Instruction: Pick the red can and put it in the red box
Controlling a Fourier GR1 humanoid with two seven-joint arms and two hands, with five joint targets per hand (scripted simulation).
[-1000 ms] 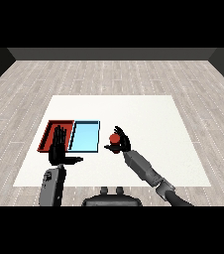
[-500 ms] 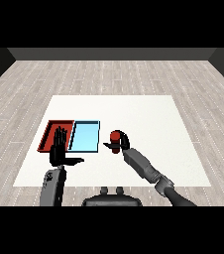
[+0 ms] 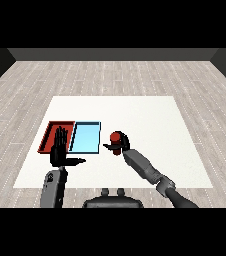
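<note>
Red can [image 3: 116, 136]: grasped in the right hand [image 3: 121, 146], fingers curled round it, held over the white table [image 3: 145, 120] just to the right of the light blue tray [image 3: 85, 138], outside both trays. Red tray [image 3: 50, 132]: laid at the left, side touching the light blue tray. Left hand [image 3: 59, 150]: raised flat, fingers straight and released, nothing held, seen over the red tray's near edge.

blue tray [image 3: 86, 138] lies between right hand [image 3: 121, 146] and red tray [image 3: 50, 134] | left hand [image 3: 59, 150] overhangs red tray
</note>
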